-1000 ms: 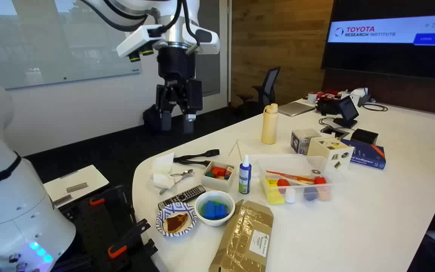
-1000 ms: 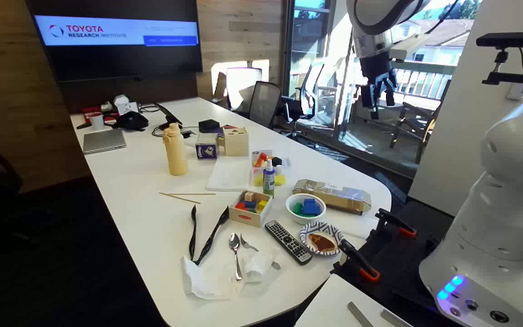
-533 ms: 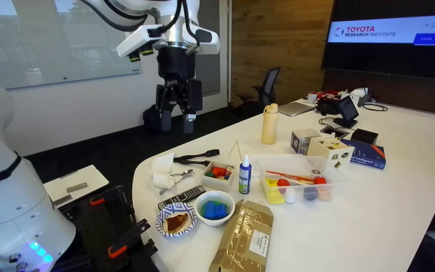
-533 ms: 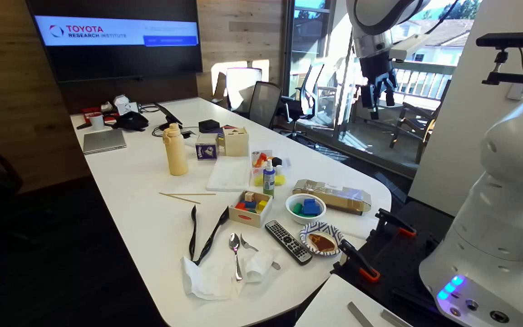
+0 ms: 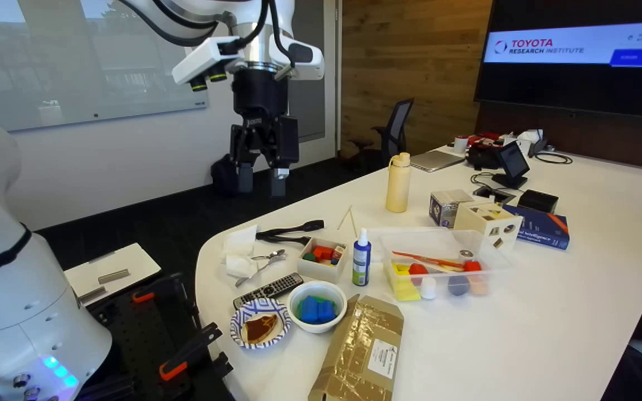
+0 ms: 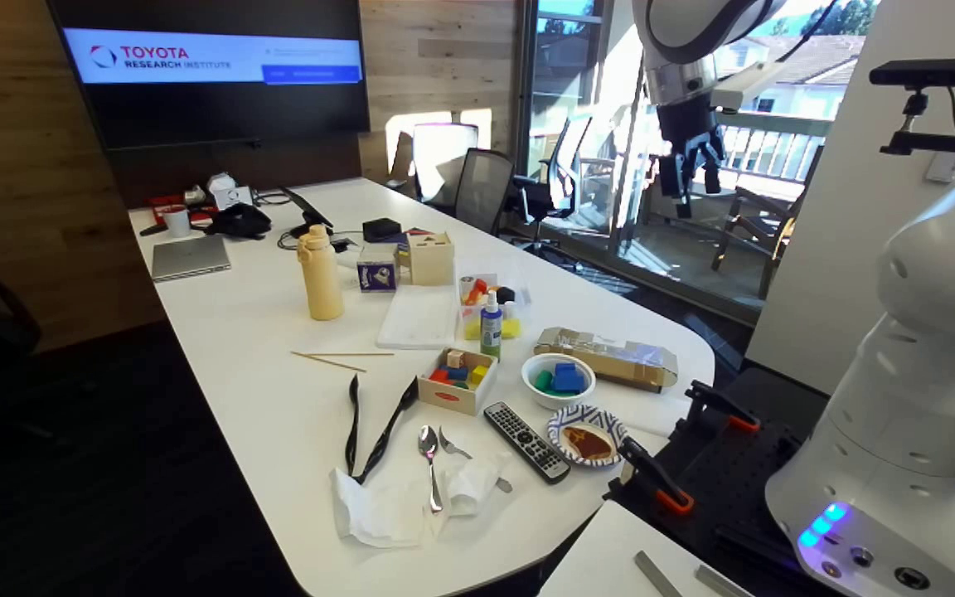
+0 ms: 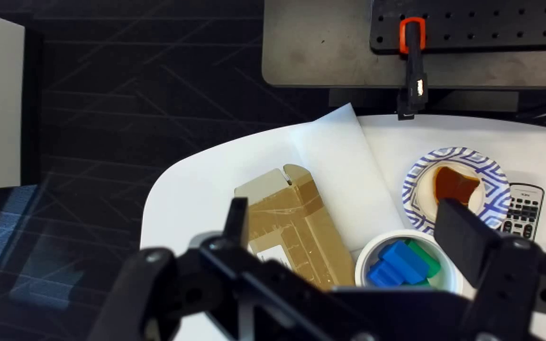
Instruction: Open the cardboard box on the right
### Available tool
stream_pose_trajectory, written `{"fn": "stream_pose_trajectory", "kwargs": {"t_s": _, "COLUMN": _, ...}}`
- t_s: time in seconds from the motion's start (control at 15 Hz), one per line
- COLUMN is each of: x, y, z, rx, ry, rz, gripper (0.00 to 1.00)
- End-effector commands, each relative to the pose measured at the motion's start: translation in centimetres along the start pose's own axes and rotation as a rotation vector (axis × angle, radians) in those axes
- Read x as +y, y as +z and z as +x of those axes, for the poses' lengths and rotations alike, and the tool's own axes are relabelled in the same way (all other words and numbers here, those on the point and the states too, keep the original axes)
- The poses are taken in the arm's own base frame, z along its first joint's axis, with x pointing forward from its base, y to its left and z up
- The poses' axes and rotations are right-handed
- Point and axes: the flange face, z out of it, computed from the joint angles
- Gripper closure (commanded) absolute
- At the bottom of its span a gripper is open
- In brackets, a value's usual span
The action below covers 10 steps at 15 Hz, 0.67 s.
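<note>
On the white counter (image 5: 494, 345), a round white bowl (image 5: 315, 327) holds blue and green blocks (image 7: 403, 261) beside a round blue-and-white patterned plate (image 5: 238, 326) bearing a flat brown piece (image 5: 259, 329). A long grey-and-black remote control (image 5: 268, 291) lies near; a blue spray bottle (image 5: 361, 262) and a tall pale-yellow bottle (image 5: 398, 188) stand upright.

Lower than the gripper (image 5: 261, 185), which hides part of it in the wrist view, the cardboard box (image 5: 354, 351) runs off the bottom of an exterior view, its label (image 5: 382, 358) illegible.
</note>
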Motion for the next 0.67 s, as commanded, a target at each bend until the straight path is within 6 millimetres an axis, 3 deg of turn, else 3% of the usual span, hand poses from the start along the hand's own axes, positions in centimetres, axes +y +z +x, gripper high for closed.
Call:
{"fn": "stream_pose_trajectory", "kwargs": {"t_s": 0.0, "x": 0.0, "y": -0.1, "z": 0.0, "rx": -0.001, "ry": 0.000, "rz": 0.000, "gripper": 0.00}}
{"fn": "stream_pose_trajectory", "kwargs": {"t_s": 0.33, "x": -0.4, "y": -0.2, "z": 0.3, "rx": 0.018, "ry": -0.017, "rz": -0.026, "gripper": 0.00}}
{"fn": "stream_pose_trajectory", "kwargs": {"t_s": 0.6, "x": -2.9, "y": 2.7, "z": 5.4, "rx": 0.119, "ry": -0.074, "rz": -0.104, "gripper": 0.00}}
